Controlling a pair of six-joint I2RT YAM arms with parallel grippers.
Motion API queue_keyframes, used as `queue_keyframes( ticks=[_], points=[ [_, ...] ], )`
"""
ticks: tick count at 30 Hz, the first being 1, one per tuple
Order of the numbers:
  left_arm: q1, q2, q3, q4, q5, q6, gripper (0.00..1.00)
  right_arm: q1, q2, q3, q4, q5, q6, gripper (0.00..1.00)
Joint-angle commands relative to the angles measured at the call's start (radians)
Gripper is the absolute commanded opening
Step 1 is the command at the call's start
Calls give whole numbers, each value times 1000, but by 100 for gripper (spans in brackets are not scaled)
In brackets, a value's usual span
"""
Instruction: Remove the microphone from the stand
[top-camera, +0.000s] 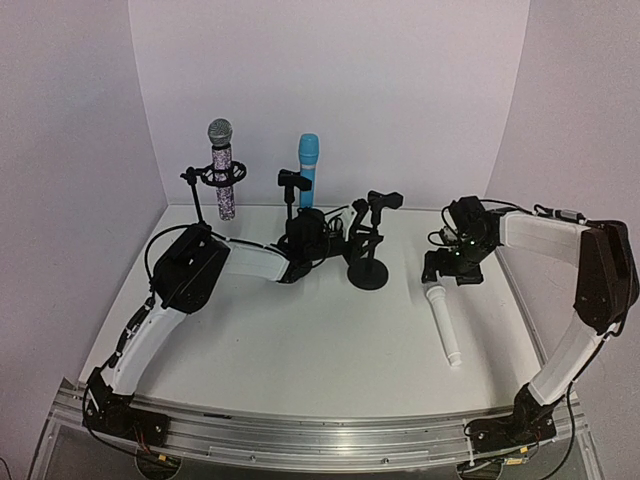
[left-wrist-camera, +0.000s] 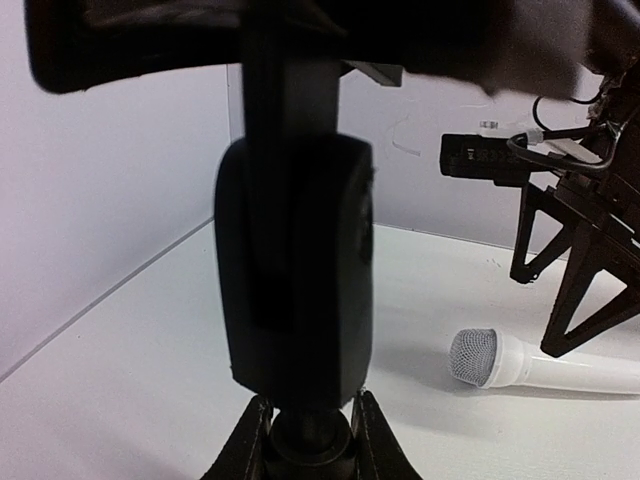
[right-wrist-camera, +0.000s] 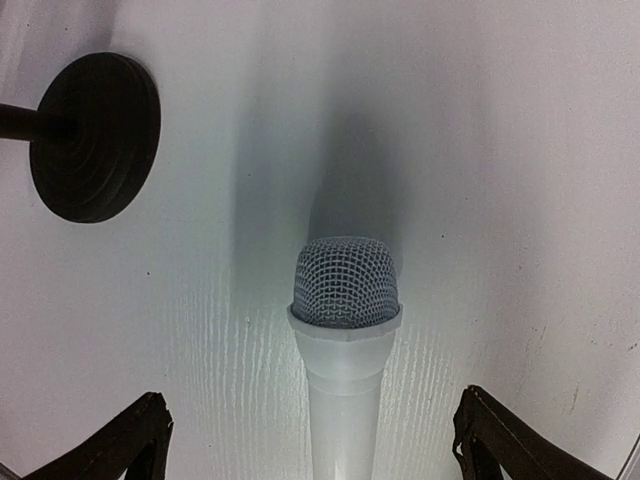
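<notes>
White table (top-camera: 300, 340), white microphone (top-camera: 442, 325), lilac walls (top-camera: 330, 90)

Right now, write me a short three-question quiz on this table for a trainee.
1. True or false: the white microphone lies flat on the table.
2. Pick one: the left gripper is A) open above the table, B) shut on the black stand, C) shut on the white microphone.
3. Fill in: the right gripper hangs ____ over the white microphone's mesh head.

Key: 1 true; 2 B; 3 open.
</notes>
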Motion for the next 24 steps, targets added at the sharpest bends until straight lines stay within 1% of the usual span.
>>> queue_keyframes(
  ticks=[1, 3, 4, 5, 6, 9, 11, 15, 17, 19, 22, 24],
  points=[
    [9, 22, 72, 4, -5, -20, 0, -4, 10, 43, 5, -20, 5, 95],
    [9, 23, 70, 6, 18, -24, 1, -3, 10, 45, 6, -43, 7, 95],
    [9, 19, 65, 8, 33, -27, 6, -3, 9, 48, 5, -50, 7, 95],
    [9, 10, 55, 13, 50, -28, 13, -4, 9, 52, 5, -55, 7, 95],
    [9, -12, 33, 24, 82, -28, 24, -5, 6, 55, 5, -59, 6, 95],
    [10, -84, -43, 43, 172, -18, 62, -4, -8, 58, 5, -68, 2, 95],
    [10, -124, -87, 30, 208, -10, 72, -4, -15, 59, 6, -76, 1, 95],
    [11, -224, -184, -7, 280, -23, 82, -5, -26, 58, 7, -84, 2, 95],
    [10, -290, -258, -14, 307, -19, 84, -5, -33, 58, 7, -89, 2, 95],
    [10, -370, -341, -27, 315, 4, 84, -3, -42, 59, 8, -100, -1, 95],
    [11, -525, -531, -12, 325, 75, 82, -3, -63, 61, 13, -127, -26, 95],
    [12, -613, -643, -9, 297, 108, 79, -3, -84, 62, 23, -145, -46, 95]
  ],
)
